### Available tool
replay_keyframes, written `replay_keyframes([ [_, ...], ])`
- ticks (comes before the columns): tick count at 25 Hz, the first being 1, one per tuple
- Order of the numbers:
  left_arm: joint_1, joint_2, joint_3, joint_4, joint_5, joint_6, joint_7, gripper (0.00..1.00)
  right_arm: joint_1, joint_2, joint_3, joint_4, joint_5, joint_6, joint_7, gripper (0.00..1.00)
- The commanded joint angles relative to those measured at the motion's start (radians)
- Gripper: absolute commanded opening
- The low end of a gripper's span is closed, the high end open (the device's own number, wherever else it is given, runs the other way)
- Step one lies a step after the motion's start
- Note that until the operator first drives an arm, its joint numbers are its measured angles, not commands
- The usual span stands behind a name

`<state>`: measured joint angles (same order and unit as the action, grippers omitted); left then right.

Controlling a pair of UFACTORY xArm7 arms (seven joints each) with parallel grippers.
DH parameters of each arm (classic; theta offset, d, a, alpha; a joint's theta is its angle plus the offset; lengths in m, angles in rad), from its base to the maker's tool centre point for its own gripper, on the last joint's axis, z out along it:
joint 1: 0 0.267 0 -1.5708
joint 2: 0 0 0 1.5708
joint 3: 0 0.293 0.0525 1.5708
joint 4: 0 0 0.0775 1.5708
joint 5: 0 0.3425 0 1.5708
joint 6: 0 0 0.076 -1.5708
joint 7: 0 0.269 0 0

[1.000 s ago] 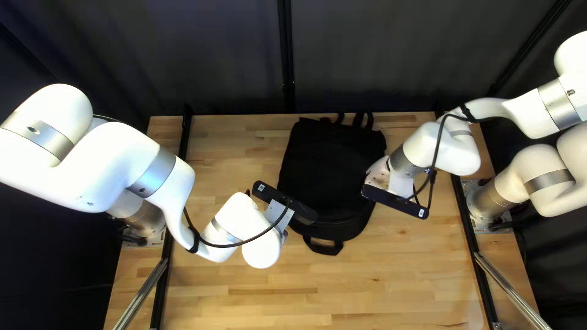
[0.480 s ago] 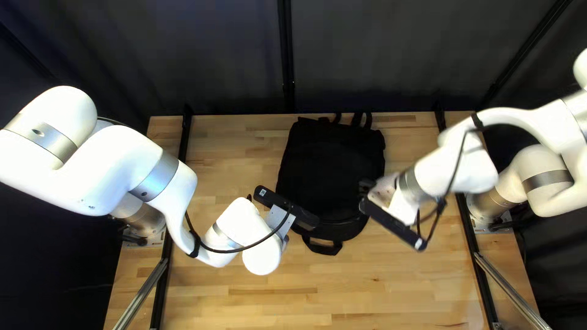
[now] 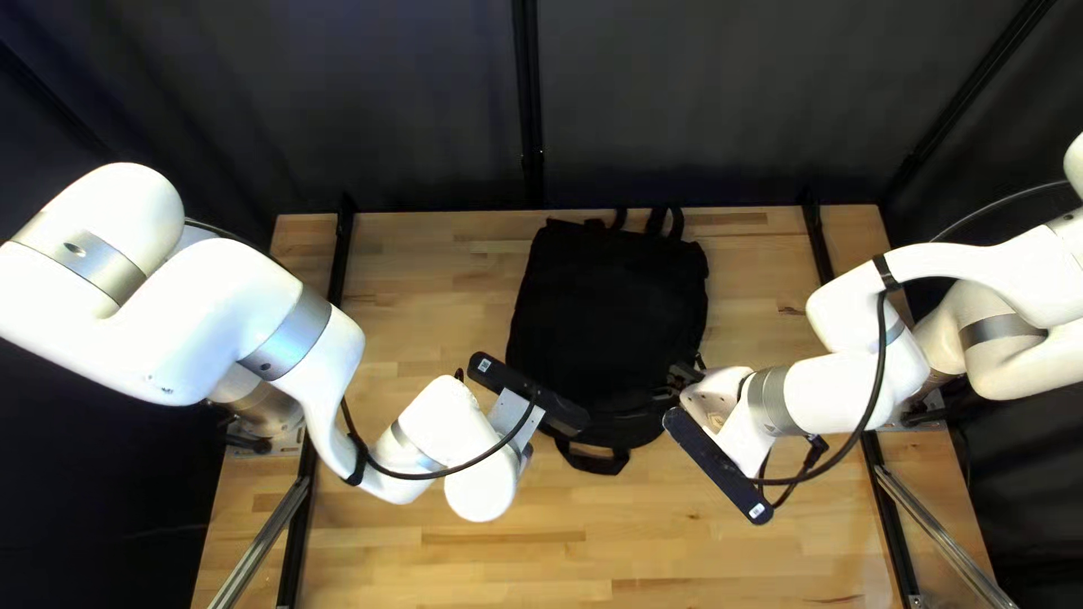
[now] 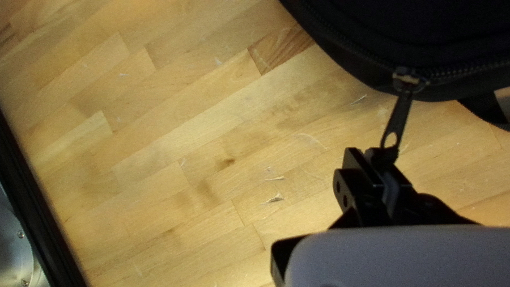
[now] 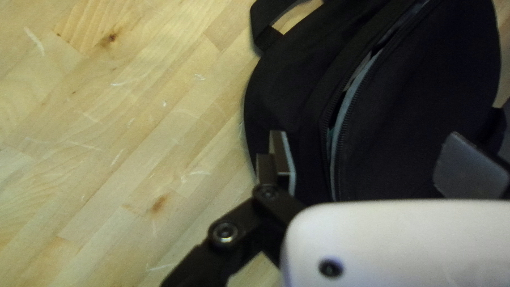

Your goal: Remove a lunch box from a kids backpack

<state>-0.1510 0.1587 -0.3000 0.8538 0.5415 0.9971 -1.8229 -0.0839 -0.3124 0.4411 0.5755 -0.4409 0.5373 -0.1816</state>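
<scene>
From above the near edge of the table, one camera slants down toward the dark curtain; two wrist cameras look down from close by, all three catching the backpack.

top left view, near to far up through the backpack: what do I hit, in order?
near strip of tabletop → loop handle → black backpack body → straps at its far end → dark curtain

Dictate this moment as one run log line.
left pincer: shut on zipper pull | right pincer: open, at backpack | zipper: partly open | lunch box: not out
</scene>
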Motion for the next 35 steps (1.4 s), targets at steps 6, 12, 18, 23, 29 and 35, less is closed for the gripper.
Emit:
replay_keyframes([
  [6,0.005,0.001,0.004,-0.001,-0.002,-0.008,0.006,0.0,0.0,0.0,0.0,0.0,0.0,0.0,0.0,1.0],
  [12,0.012,0.012,0.007,0.023,-0.016,0.005,0.03,0.0,0.042,-0.02,-0.097,0.049,0.118,0.111,-0.177,1.0],
  [18,0.016,0.015,0.007,0.036,-0.025,0.017,0.049,0.0,0.026,0.03,-0.178,0.236,0.204,0.356,-0.379,1.0],
  [23,0.018,0.009,0.008,0.023,-0.026,0.012,0.049,0.0,0.021,0.084,-0.172,0.328,0.2,0.453,-0.389,1.0],
  [29,0.018,0.006,0.008,0.014,-0.027,0.007,0.045,0.0,0.043,0.201,-0.102,0.412,0.125,0.51,-0.236,1.0],
  [35,0.016,0.005,0.007,0.009,-0.026,0.007,0.038,0.0,0.067,0.213,-0.062,0.39,0.074,0.499,-0.113,1.0],
])
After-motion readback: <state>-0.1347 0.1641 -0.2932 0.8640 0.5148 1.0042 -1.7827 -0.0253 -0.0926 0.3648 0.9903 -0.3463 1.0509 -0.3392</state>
